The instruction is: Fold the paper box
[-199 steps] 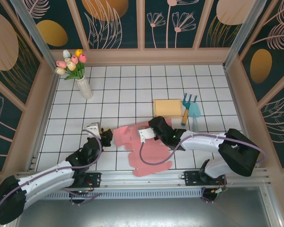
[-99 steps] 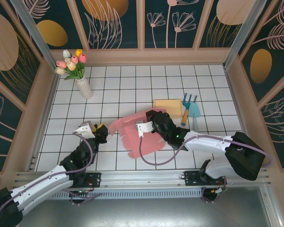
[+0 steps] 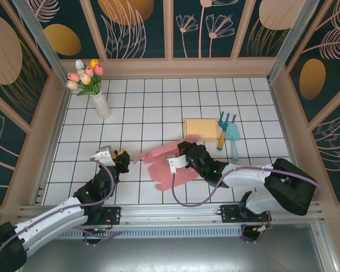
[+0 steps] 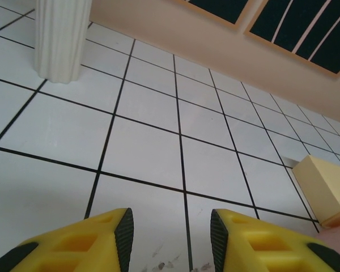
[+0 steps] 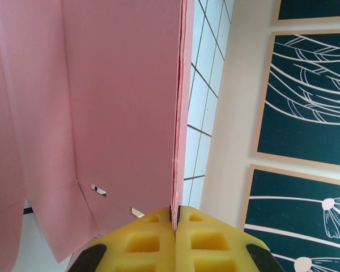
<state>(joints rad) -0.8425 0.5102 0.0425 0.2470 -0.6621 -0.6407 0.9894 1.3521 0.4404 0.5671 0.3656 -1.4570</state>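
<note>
Though white and black-gridded, tabletop (image 3: 147, 107) amid dark floral walls (image 3: 204, 28).

Both arms are alike: the left arm (image 3: 56, 218) and the right arm (image 3: 249, 173) have white shells and black joint housings, and each trails a looping purple cable (image 3: 174, 190). The left pincer (image 4: 171, 232) has yellow fingers (image 4: 90, 243) with moulded recessed pockets and black pads (image 4: 124, 232). The right pincer (image 5: 175, 218) matches.
</note>
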